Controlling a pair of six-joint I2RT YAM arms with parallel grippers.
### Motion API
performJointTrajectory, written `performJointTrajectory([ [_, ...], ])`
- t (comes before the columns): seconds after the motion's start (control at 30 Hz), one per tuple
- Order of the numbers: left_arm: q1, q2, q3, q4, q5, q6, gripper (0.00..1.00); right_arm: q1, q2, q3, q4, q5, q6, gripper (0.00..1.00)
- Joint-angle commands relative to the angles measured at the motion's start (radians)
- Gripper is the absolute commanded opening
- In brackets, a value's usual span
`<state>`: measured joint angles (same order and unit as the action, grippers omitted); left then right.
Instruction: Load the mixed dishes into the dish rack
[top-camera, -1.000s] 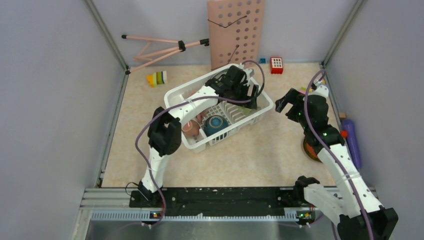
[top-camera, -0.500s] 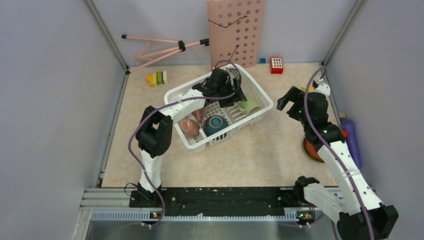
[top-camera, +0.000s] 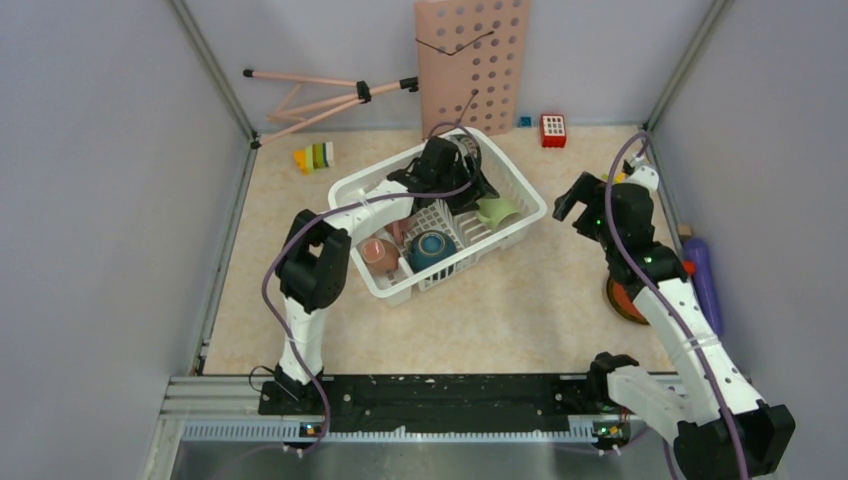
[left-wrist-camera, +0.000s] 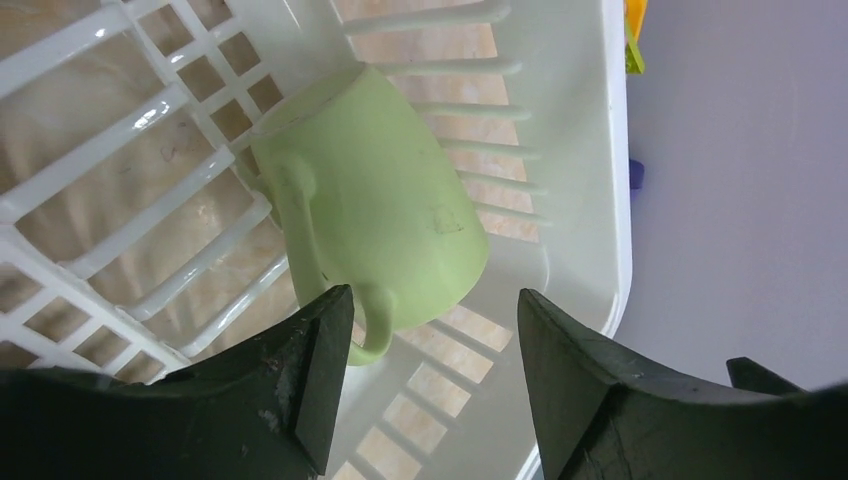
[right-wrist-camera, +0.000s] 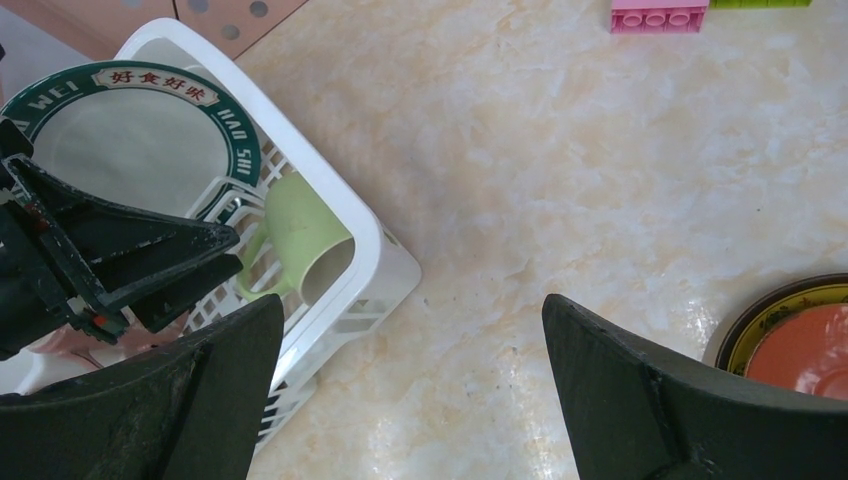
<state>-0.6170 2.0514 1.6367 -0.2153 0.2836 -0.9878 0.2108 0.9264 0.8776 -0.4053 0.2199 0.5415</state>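
Logging left claw spread wide, gripping nothing, hanging just above light green mug. Noting mug lying on its side on grid floor of dish rack, at the end nearest right arm, handle turned up toward the claw. Seeing teal-rimmed plate lying nearly flat in rack beside mug, partly hidden behind left claw in right wrist view. Finding blue bowl and pink cup sitting side by side at rack's near end. Recording right claw also gaping wide and empty, hovering over tabletop just beside rack's corner. Spotting orange plate resting on tabletop outside rack, near right arm, partly covered by it in overhead view.
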Motion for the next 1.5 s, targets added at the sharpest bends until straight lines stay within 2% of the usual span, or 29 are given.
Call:
performJointTrajectory([
  [0.0, 0.004, -0.046, -0.011, -0.069, -0.114, -0.034, 0.67, -0.006, -0.005, 0.039, 0.034, 0.016, -0.013, 0.99],
  [0.2, -0.037, -0.171, -0.161, -0.032, -0.317, -0.160, 0.68, -0.007, 0.011, 0.038, 0.051, 0.009, -0.011, 0.99],
  [0.37, -0.079, -0.236, -0.234, 0.051, -0.414, -0.237, 0.70, -0.006, 0.022, 0.041, 0.057, 0.001, -0.011, 0.99],
  [0.47, -0.092, -0.209, -0.227, 0.056, -0.415, -0.287, 0.70, -0.005, 0.020, 0.039, 0.056, 0.001, -0.009, 0.99],
  [0.6, -0.099, -0.154, -0.218, 0.113, -0.348, -0.363, 0.69, -0.006, 0.016, 0.041, 0.053, 0.002, -0.010, 0.99],
  [0.8, -0.112, -0.122, -0.193, 0.080, -0.397, -0.427, 0.68, -0.006, 0.009, 0.043, 0.050, 0.003, -0.010, 0.99],
  [0.97, -0.120, -0.087, -0.171, 0.098, -0.382, -0.453, 0.66, -0.008, 0.009, 0.041, 0.054, -0.003, -0.010, 0.99],
  [1.1, -0.123, -0.050, -0.162, 0.148, -0.362, -0.453, 0.52, -0.006, 0.010, 0.041, 0.053, -0.007, -0.007, 0.99],
  [1.13, -0.124, -0.044, -0.162, 0.166, -0.358, -0.445, 0.44, -0.008, 0.009, 0.041, 0.053, -0.008, -0.005, 0.99],
  [1.2, -0.127, -0.043, -0.161, 0.177, -0.374, -0.430, 0.33, -0.007, 0.005, 0.040, 0.054, -0.008, -0.004, 0.99],
  [1.33, -0.135, -0.060, -0.165, 0.184, -0.417, -0.393, 0.20, -0.008, -0.005, 0.034, 0.045, -0.001, -0.005, 0.99],
  [1.4, -0.135, -0.071, -0.173, 0.197, -0.429, -0.378, 0.04, -0.008, -0.011, 0.030, 0.044, 0.005, -0.007, 0.99],
  [1.47, -0.137, -0.083, -0.177, 0.207, -0.428, -0.358, 0.00, -0.007, -0.015, 0.029, 0.044, 0.008, -0.007, 0.99],
])
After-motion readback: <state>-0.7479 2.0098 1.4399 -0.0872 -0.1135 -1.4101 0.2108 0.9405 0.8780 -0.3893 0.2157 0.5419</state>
